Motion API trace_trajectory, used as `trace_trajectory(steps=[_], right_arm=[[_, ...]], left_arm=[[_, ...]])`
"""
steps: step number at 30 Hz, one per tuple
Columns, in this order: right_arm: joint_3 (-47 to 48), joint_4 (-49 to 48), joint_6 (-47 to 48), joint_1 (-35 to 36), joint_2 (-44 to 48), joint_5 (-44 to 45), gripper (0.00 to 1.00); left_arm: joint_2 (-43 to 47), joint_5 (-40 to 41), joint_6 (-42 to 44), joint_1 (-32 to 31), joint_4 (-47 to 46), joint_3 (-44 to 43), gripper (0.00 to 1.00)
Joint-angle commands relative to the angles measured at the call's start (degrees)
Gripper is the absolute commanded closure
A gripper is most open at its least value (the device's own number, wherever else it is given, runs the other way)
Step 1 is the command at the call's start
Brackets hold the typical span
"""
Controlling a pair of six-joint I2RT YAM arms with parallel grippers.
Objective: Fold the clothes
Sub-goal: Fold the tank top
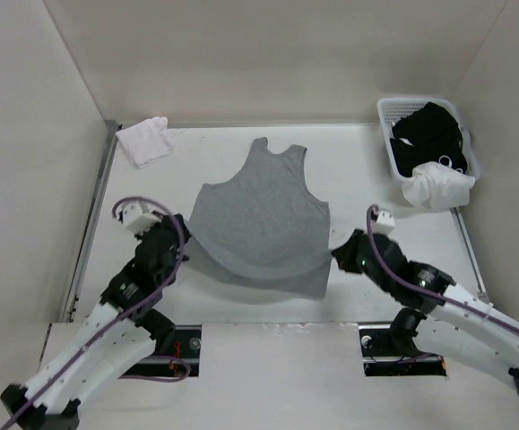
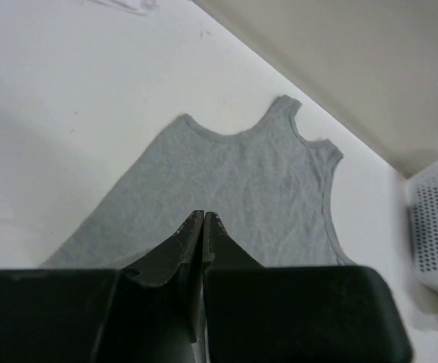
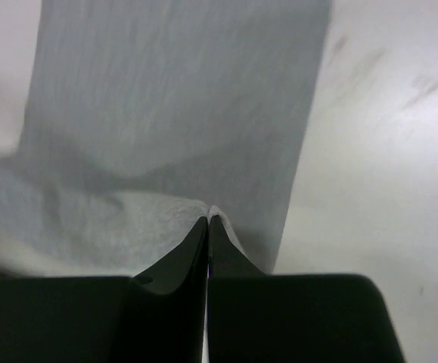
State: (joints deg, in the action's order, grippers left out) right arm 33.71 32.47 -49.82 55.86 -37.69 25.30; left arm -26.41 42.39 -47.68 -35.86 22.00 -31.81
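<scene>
Grey tank top [image 1: 259, 210] lies flat on the table [image 1: 367, 170], neck away from the arms. Right gripper [image 1: 337, 254] pinches its hem corner; left gripper [image 1: 185, 235] is closed at the other corner, hold unclear. Likely the first fold: next, carry the hem evenly toward the neck.

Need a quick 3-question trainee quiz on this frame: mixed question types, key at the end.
1. True or false: the right gripper is shut on the hem of the grey tank top.
2. What does the white basket hold? A) black and white garments B) nothing C) a grey towel
3. Fill in: at the far left corner of the table lies a small ___.

Key: 1 true; 2 A; 3 white cloth.
</scene>
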Motion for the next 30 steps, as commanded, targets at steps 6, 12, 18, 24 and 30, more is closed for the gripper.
trace_trajectory(steps=[6,12,18,24,30], right_arm=[[14.6,-31.7,14.5,-37.8,-26.0,-24.4,1.0],[30.4,-36.0,14.8,-45.0,-47.6,-28.4,1.0],[49.2,-37.1,12.8,-48.4,-69.8,-32.0,0.99],[53.7,-36.8,10.1,-48.3,-75.8,-30.0,0.53],[34.4,-42.8,9.9,-43.3,-62.6,-23.2,0.59]], left_arm=[[-37.4,-9.8,8.2,15.8,-37.2,-15.3,0.99],[-61.5,-16.5,6.1,23.5,-42.2,-31.3,0.99],[-82.5,-21.9,6.4,26.1,-38.8,-49.4,0.94],[-84.7,-22.3,7.2,26.4,-37.8,-49.7,0.66],[-67.7,-22.2,4.3,23.7,-42.0,-23.4,0.65]])
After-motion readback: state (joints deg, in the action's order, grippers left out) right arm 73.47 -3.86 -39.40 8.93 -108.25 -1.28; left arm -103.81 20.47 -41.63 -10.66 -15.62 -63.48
